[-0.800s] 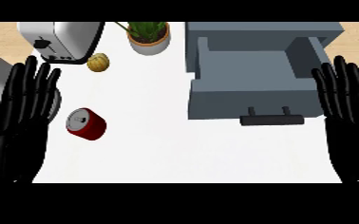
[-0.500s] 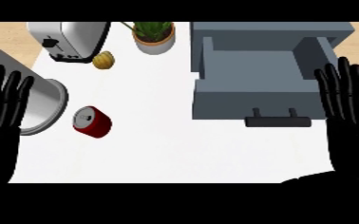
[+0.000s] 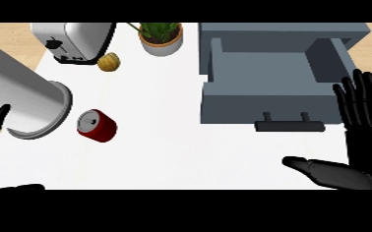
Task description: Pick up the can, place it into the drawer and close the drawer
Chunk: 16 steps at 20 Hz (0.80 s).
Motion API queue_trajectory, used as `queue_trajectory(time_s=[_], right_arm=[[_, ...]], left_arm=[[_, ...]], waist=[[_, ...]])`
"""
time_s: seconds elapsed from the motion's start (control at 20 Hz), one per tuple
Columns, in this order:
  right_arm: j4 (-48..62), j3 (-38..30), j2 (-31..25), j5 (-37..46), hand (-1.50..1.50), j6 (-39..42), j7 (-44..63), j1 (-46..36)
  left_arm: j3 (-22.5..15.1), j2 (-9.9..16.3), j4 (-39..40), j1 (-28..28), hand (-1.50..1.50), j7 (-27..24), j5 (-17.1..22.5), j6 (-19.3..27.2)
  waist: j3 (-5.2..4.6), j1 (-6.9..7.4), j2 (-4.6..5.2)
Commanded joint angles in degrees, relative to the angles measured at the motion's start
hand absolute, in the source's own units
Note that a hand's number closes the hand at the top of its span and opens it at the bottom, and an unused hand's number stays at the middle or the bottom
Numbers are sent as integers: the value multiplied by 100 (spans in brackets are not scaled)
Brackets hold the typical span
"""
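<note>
Nearby, toaster [image 3: 76, 40], plant [image 3: 161, 37] flank the can [image 3: 97, 126] (right hand [image 3: 356, 128] unclenched).

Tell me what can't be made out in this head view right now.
- Left hand: only a dark sliver at the view's left edge, beside the grey cylinder; its fingers cannot be told.
- Can: no label is readable.
- Drawer: the far right inside corner is cut by its own wall.
- Right hand: partly cut by the right edge.

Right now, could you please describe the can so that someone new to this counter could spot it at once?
Start at the toaster in the white counter's far left corner and come towards the near edge. The can lies beside a grey cylinder. It is the only red thing, with a silver lid.
</note>
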Motion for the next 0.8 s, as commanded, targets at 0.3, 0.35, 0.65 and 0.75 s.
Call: queue_trajectory(time_s=[0.3,0.35,0.65,0.75], right_arm=[[-222,-103,48,-47,-150,6,218,93],[-227,-62,45,-88,-150,153,88,277],[-139,-126,150,-203,-150,346,-468,713],[-253,-664,-155,-521,-150,419,-143,518]], left_arm=[[577,-18,294,-135,-150,159,262,-407],[454,59,364,-489,-150,406,218,-282],[-448,-591,1177,-577,-150,-313,-929,-103],[-367,-620,901,-369,-150,-132,-877,-91]], waist=[[2,-24,0],[3,-36,1],[3,-79,6],[3,-49,1]])
